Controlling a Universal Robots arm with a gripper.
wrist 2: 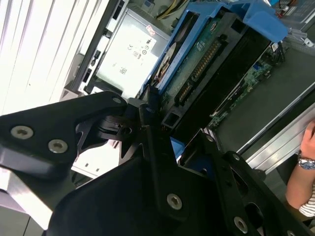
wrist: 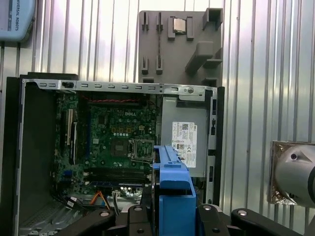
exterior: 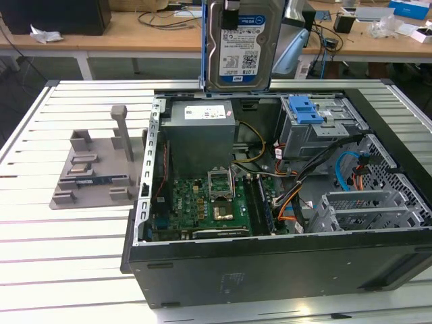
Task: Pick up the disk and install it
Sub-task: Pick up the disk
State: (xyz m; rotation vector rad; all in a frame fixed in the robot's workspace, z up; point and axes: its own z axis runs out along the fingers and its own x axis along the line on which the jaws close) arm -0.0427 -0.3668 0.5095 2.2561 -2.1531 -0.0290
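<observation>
While the tool (wrist: 172,219) clamps the blue-framed disk (exterior: 241,47), it hangs upright at twelve o'clock of the exterior view, over the open computer case (exterior: 270,270).

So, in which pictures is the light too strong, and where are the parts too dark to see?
Exterior view: the table slats glare white near the front, and the near wall of the computer case is almost black. Second wrist view: the table is washed out, and the tool holding the disk is a dark mass. First wrist view: the light is fairly even, with no strong glare.
</observation>
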